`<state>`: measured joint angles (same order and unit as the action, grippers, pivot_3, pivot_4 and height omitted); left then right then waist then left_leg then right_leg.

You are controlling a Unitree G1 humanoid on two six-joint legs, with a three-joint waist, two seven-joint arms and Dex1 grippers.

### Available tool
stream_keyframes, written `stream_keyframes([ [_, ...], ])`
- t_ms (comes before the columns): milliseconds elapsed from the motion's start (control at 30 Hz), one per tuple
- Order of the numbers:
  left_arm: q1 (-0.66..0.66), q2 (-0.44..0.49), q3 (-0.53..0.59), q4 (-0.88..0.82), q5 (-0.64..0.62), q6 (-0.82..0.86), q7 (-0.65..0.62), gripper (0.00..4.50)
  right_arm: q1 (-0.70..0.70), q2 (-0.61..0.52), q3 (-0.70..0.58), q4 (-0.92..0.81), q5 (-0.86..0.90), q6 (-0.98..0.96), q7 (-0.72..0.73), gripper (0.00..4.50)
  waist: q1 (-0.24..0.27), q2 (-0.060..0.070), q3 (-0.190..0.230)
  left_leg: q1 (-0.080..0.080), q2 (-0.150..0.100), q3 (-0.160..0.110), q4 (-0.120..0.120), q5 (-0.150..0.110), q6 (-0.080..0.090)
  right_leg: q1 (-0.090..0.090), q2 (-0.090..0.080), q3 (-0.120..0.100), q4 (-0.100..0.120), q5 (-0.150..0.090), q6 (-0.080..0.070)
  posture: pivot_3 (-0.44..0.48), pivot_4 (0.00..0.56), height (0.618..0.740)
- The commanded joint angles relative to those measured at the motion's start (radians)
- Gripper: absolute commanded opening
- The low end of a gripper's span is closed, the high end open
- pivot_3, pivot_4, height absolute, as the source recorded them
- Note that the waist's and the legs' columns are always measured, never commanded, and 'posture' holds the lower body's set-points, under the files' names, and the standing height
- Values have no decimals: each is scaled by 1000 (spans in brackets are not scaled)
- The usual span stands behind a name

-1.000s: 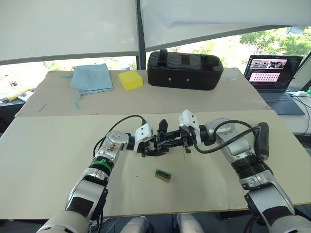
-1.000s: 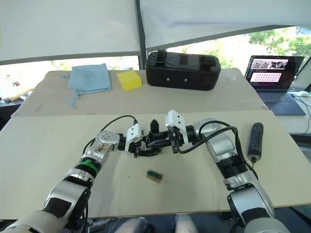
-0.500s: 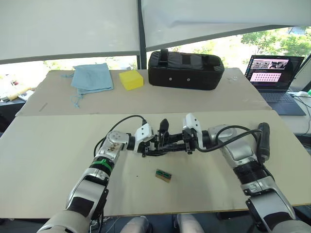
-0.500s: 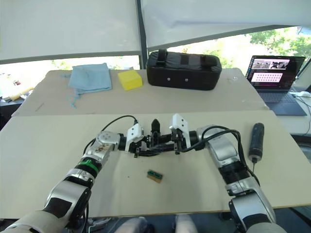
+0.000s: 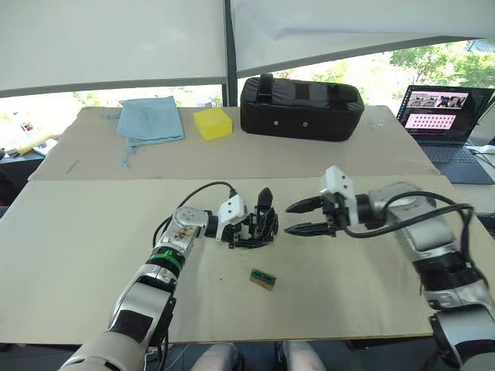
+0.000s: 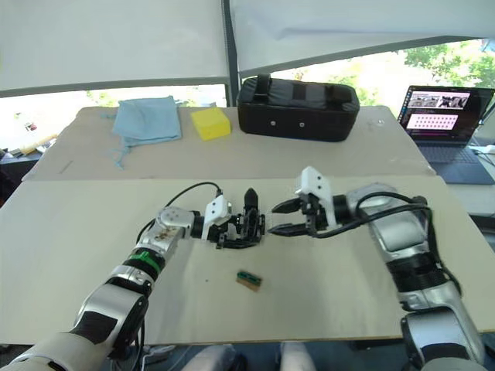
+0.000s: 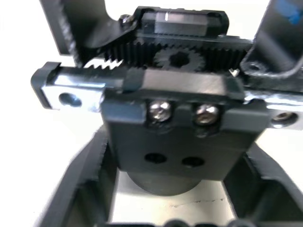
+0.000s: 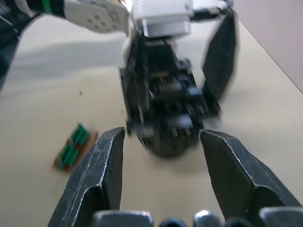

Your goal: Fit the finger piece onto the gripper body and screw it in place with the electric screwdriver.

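The gripper body (image 5: pixel 257 226) is a small black assembly with a toothed rack, a round base and one upright pointed finger (image 5: pixel 265 199). It rests on the tan table (image 5: pixel 77 255) near the middle. My left gripper (image 5: pixel 246 229) is opening around it, its fingers (image 7: pixel 80 189) flanking the round base. My right gripper (image 5: pixel 290 219) hangs open and empty just right of the body, apart from it; in the right wrist view the body (image 8: pixel 165 109) lies beyond its fingertips. I cannot tell a separate finger piece from the body. The electric screwdriver is out of view.
A small green-and-brown block (image 5: pixel 261 279) lies in front of the body. On the far board sit a large black case (image 5: pixel 302 108), a yellow block (image 5: pixel 212 124) and a blue cloth (image 5: pixel 149 120). A laptop (image 5: pixel 445 116) stands at the far right.
My right gripper has let go of the gripper body, opened and drawn back to the right. The left gripper is opening around the body. The camera has shifted a little.
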<state>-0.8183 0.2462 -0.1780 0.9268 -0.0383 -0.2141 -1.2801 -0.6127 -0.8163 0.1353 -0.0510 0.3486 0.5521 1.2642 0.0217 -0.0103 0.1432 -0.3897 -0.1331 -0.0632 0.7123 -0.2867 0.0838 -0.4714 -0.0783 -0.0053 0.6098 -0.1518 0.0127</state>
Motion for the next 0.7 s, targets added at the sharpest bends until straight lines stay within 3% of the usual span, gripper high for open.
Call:
stream_keyframes([
  [33, -8, 42, 14, -21, -6, -1, -18, 4500, 15, -102, -111, -136, 75, 237, -58, 3955, 0, 0, 0, 0, 0, 0, 0, 0, 0, -1, 0, 1, 0, 0, 0, 0, 150, 740],
  [100, 3, 72, 20, -43, -14, 8, -32, 4500, 17, -159, -139, -172, 85, 373, -111, 4433, -5, 0, 0, -1, 0, 0, -1, 0, 0, -2, 0, 3, 0, 0, 0, 0, 150, 740],
  [133, 11, 90, 23, -58, -18, 11, -41, 4500, 17, -187, -151, -186, 88, 439, -140, 4433, -7, 0, 0, -1, 1, 0, -1, 0, 0, -2, 0, 4, 0, 0, 0, 0, 150, 740],
  [233, 123, 218, 59, -374, -124, 181, -139, 4500, 30, -310, -182, -127, 50, 745, -260, 4433, -10, 0, 1, -1, 2, 0, -1, -1, 0, -1, 0, 4, 0, 0, 0, 0, 150, 740],
  [333, 217, 335, 72, -698, -229, 373, -192, 4500, -15, -328, -189, 7, -2, 932, -395, 4433, -11, 1, 2, -1, 4, 3, -1, -2, 1, -2, 1, 6, -1, 0, -1, 0, 150, 740],
  [433, 220, 424, 88, -924, -340, 592, -200, 4500, 49, -390, -118, 86, -64, 838, -432, 4433, 5, 2, 4, -2, 4, 5, -1, -3, 0, -1, 0, 6, -1, 0, -1, 0, 150, 740],
  [533, 181, 470, 119, -1055, -468, 779, -185, 4500, 25, -339, -119, 213, -92, 823, -499, 4433, 9, 3, 4, 0, 4, 6, 0, -3, -1, 0, 0, 6, -2, 0, 0, 0, 150, 740],
  [700, 136, 505, 153, -1153, -560, 876, -151, 4500, -68, -250, -129, 380, -111, 820, -562, 4433, -12, 6, 5, 1, 3, 9, -1, 0, 2, 0, 2, 9, -1, 1, 1, 0, 150, 740],
])
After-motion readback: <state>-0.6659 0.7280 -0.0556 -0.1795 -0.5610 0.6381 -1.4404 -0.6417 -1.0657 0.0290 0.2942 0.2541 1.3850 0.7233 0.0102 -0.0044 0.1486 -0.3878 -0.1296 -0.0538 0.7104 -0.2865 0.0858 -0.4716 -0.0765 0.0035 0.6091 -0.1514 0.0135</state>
